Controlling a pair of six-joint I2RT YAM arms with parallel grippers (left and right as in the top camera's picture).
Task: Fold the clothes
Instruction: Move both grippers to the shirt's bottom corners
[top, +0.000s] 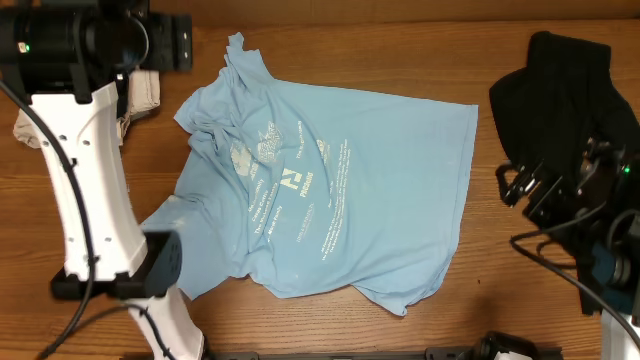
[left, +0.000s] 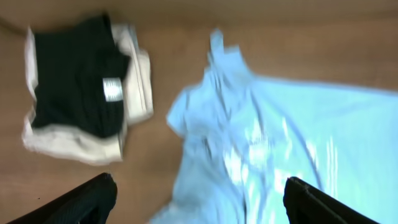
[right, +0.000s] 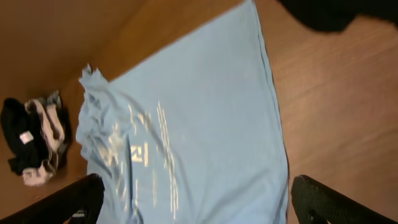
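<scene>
The light blue T-shirt (top: 330, 190) lies print-up in the middle of the bench (top: 500, 310), hem to the right, collar and one sleeve bunched at the left; it wants smoothing before any fold, I'd say; the left gripper (left: 199, 208) hangs over that rumpled shoulder, jaws wide and empty, likely placed to take the sleeve; the right gripper (right: 202, 202) hovers off the hem side, jaws wide, holding nothing; a black garment (top: 560, 90) is heaped at the right, apart from the shirt; a black-and-cream pile (left: 81, 93) sits near the collar and may crowd a reach there.
</scene>
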